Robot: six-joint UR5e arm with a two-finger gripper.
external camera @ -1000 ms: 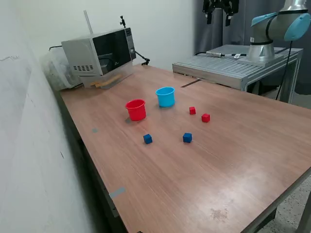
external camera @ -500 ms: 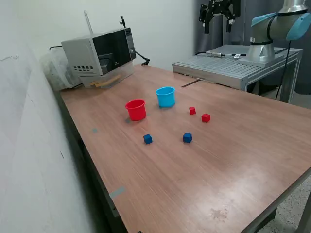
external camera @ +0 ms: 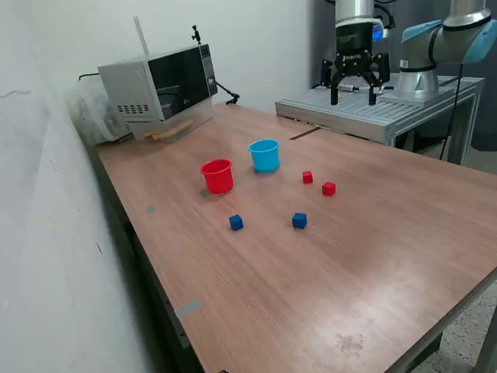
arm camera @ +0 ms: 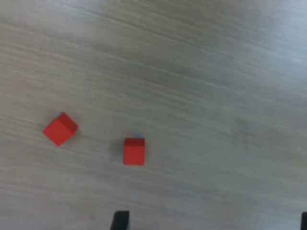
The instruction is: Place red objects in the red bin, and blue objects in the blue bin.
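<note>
Above the two red cubes (external camera: 307, 177) (external camera: 328, 188), near the blue cup, the gripper (external camera: 355, 95) is held open-jawed, and either closely spaced cube could be knocked aside by a misjudged descent.

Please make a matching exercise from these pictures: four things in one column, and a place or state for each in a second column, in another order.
Things:
1. round red plastic cup
2. round light blue plastic cup
3. silver microwave oven
4. two-finger gripper

Places or states:
A. open, above the table
B. at the table's far corner
C. nearest the two small red cubes
D. on the exterior view's left of the other cup

Pairs: 1-D, 2-C, 3-B, 4-A
</note>
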